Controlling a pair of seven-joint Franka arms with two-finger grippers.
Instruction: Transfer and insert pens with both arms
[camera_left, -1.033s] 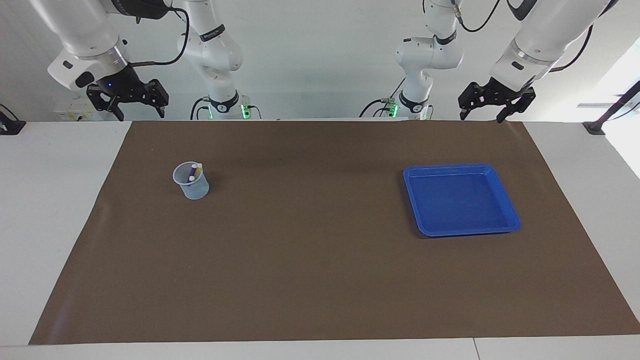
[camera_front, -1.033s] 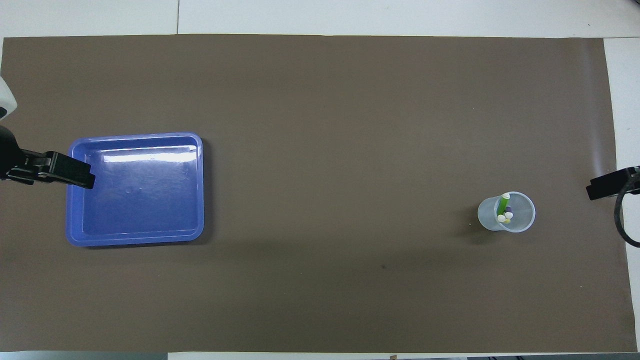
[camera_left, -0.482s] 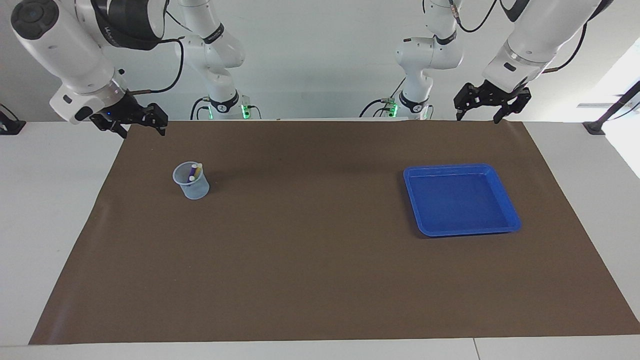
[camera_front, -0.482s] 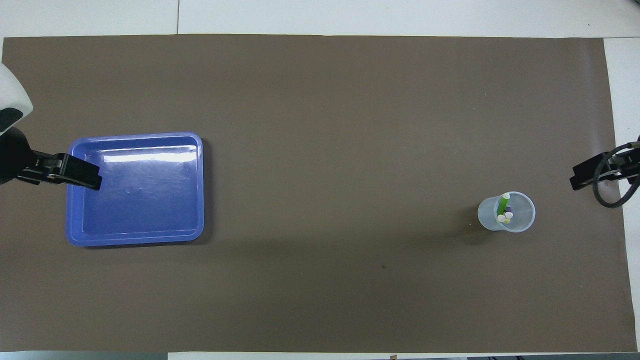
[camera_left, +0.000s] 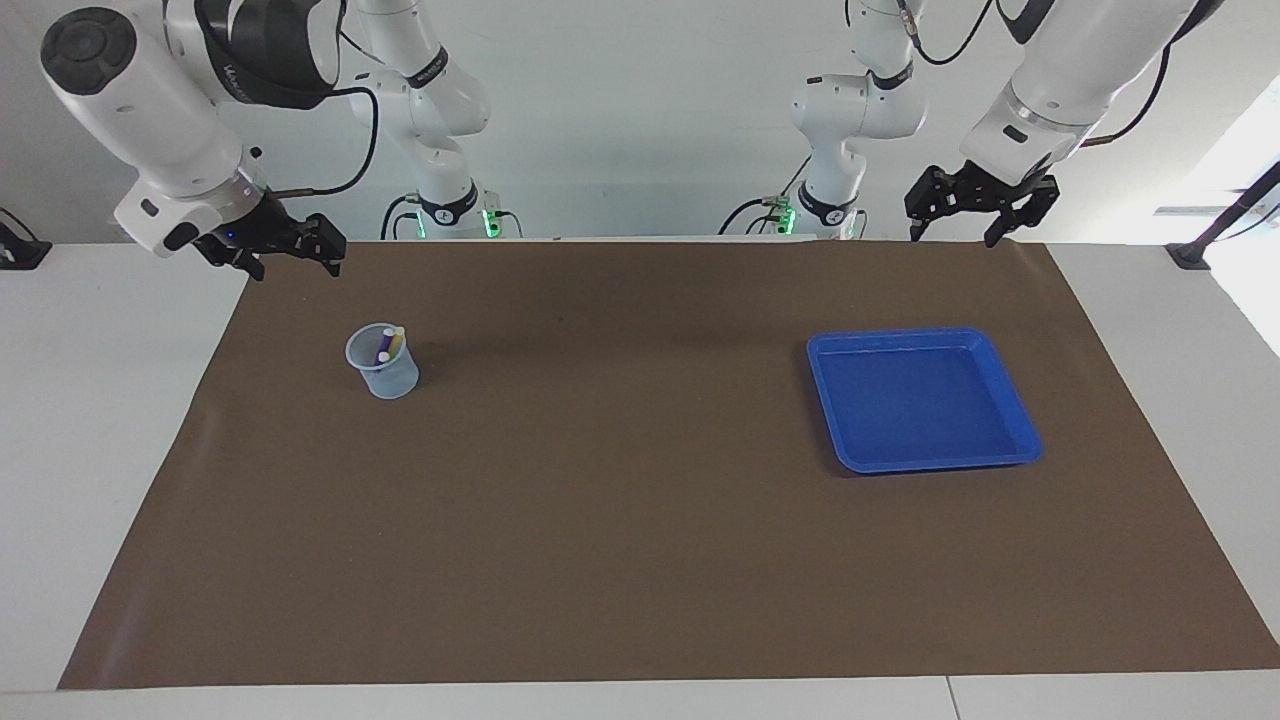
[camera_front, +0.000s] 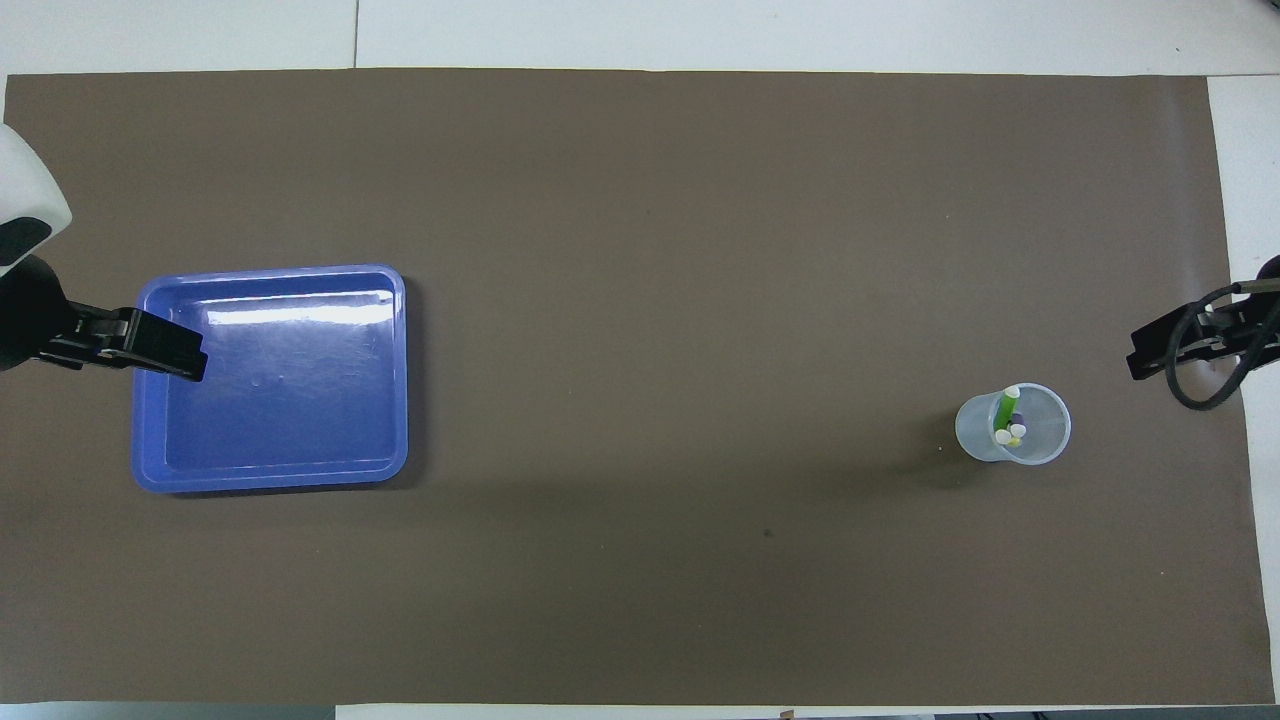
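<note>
3 pens (camera_front: 1010, 420) in 1 clear cup (camera_left: 383, 372), 1 blue tray (camera_left: 1018, 400) (bare); left hand (camera_left: 958, 236) and right hand (camera_left: 292, 268) both released.

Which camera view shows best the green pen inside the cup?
The overhead view: it looks down into the cup, so the green pen shows along its length. In the facing view only the purple and yellow pens' tops show above the rim; no green pen can be made out.

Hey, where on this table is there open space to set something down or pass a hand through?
The brown mat is bare between the clear cup holding the pens and the blue tray, and all along its edge farthest from the robots. The tray's own floor is bare too. Nowhere is crowded. The open left gripper and open right gripper hang over the mat's two ends.
</note>
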